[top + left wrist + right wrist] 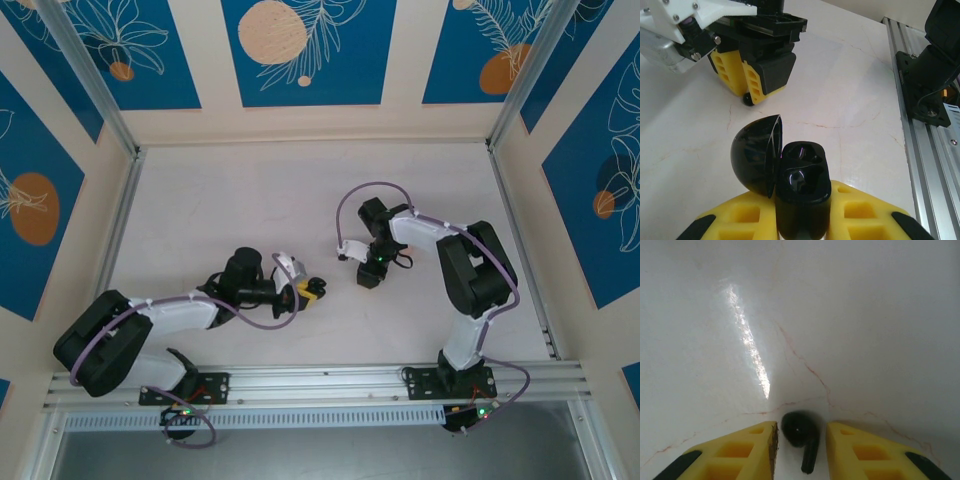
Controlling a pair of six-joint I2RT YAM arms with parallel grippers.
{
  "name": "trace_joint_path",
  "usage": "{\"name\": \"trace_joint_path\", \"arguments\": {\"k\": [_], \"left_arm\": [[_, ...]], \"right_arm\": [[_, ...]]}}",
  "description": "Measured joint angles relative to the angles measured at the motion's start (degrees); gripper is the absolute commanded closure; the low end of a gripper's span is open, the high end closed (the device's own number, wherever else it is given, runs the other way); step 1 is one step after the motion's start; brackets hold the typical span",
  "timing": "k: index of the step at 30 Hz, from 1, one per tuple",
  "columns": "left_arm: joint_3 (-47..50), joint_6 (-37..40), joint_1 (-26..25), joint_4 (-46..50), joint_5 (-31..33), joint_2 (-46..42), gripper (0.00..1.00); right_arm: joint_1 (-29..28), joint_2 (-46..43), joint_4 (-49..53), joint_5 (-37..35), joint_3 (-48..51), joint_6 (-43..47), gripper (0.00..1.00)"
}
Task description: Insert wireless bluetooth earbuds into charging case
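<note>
My left gripper is shut on a black charging case, held upright between the yellow fingers. Its round lid is swung open to the left. The wells are glossy and dark, and I cannot tell what lies in them. A black stemmed earbud lies on the white table. My right gripper is down around it, with a yellow finger on each side and a thin gap at both. From the left wrist view, the right gripper stands just beyond the case, over the earbud.
The two grippers are close together at mid table. The aluminium rail and the right arm's base lie to the right of the case. The table's walls stand well back.
</note>
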State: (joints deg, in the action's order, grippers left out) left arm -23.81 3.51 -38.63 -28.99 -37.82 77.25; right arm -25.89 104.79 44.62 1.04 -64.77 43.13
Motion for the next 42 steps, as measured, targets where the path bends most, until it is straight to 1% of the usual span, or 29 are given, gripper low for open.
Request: {"name": "trace_joint_path", "arguments": {"k": [7,12,18,22,27,31,36,42], "left_arm": [[0.0,0.0,0.0,1.0,0.4,-0.3,0.79],[0.0,0.0,0.0,1.2,0.5,-0.3,0.79],[0.0,0.0,0.0,1.5,0.6,-0.3,0.79],[0.0,0.0,0.0,0.6,0.6,0.7,0.79],[0.1,-0.5,0.0,-4.2,0.6,5.5,0.79],[0.2,-1.4,-0.2,-9.1,0.7,10.1,0.79],[0.2,-3.4,-0.3,-17.5,0.7,16.7,0.80],[0.1,-5.9,-0.5,-26.4,0.9,22.4,0.79]], "right_arm": [[0.0,0.5,0.0,-0.7,-0.6,0.0,0.79],[0.0,0.5,0.0,-0.7,-0.7,0.0,0.83],[0.0,0.0,-0.7,-0.3,-0.5,-1.0,0.84],[0.2,-3.2,-4.2,2.2,2.6,-2.7,0.84],[0.6,-9.4,-10.0,6.3,7.8,-5.6,0.85],[0.7,-12.4,-15.0,8.8,11.4,-7.9,0.85],[0.8,-15.7,-21.7,11.5,16.4,-10.9,0.85],[1.1,-19.3,-29.4,13.8,21.0,-14.1,0.86]]}}
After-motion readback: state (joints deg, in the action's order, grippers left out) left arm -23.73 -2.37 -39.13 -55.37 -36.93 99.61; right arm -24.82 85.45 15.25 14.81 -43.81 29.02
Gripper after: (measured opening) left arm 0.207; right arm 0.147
